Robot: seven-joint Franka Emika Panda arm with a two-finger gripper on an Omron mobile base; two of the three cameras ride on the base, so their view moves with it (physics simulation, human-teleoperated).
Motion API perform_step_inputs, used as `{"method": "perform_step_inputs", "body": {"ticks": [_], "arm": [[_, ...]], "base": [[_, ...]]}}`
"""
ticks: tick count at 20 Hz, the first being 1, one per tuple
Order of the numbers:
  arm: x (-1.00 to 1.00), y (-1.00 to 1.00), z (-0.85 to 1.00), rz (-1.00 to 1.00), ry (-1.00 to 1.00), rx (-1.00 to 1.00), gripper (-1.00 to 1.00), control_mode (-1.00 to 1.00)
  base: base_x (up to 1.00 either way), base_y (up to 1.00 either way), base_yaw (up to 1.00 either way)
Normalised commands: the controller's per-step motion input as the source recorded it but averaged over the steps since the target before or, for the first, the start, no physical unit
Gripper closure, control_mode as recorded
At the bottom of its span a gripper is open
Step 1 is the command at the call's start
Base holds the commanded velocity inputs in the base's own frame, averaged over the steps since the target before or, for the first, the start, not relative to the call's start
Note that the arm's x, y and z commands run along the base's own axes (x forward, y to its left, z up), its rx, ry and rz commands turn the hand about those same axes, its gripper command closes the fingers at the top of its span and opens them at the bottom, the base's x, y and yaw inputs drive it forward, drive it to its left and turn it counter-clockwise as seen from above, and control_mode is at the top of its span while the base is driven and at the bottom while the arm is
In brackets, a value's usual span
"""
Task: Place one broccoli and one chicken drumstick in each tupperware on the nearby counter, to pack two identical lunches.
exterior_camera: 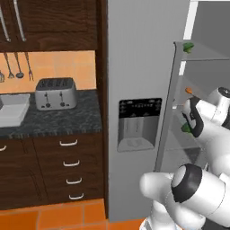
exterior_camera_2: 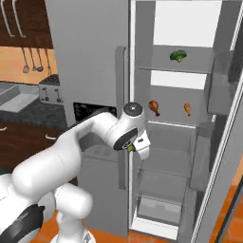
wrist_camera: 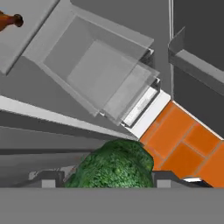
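Note:
My gripper point(wrist_camera: 108, 178) is shut on a bright-green broccoli point(wrist_camera: 113, 165), held just in front of the open fridge; the same broccoli point(exterior_camera_2: 130, 148) peeks out under the hand. A second broccoli point(exterior_camera_2: 178, 55) lies on the fridge's top shelf. Two orange-brown chicken drumsticks point(exterior_camera_2: 154, 106) point(exterior_camera_2: 187, 108) rest on the shelf below; one drumstick point(wrist_camera: 9, 19) shows at the hand view's top left. A grey tupperware point(exterior_camera: 12, 111) sits on the dark counter point(exterior_camera: 63, 120) at the far left, well away from the gripper.
A silver four-slot toaster point(exterior_camera: 55, 93) stands on the counter beside the fridge. The fridge door point(exterior_camera_2: 223, 142) hangs open at the right. Clear drawers point(wrist_camera: 100, 70) fill the fridge's lower part. Orange floor tiles point(wrist_camera: 183, 144) lie below. Utensils point(exterior_camera: 18, 65) hang on the wall.

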Motion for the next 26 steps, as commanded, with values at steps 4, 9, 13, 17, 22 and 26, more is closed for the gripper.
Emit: {"method": "perform_step_inputs", "body": {"ticks": [4,9,13,17,22,26], "arm": [[0.00,0.00,0.00,0.00,0.00,0.00,1.00,1.00],[0.00,0.00,0.00,0.00,0.00,0.00,1.00,1.00],[0.00,0.00,0.00,0.00,0.00,0.00,1.00,1.00],[0.00,0.00,0.00,0.00,0.00,0.00,1.00,1.00],[0.00,0.00,0.00,0.00,0.00,0.00,1.00,1.00],[0.00,0.00,0.00,0.00,0.00,0.00,1.00,1.00]], "base": [[-0.43,1.00,0.34],[-0.25,1.00,0.27],[0.10,1.00,0.18],[0.43,1.00,0.13],[1.00,1.00,-0.01],[1.00,1.00,-0.08]]}}
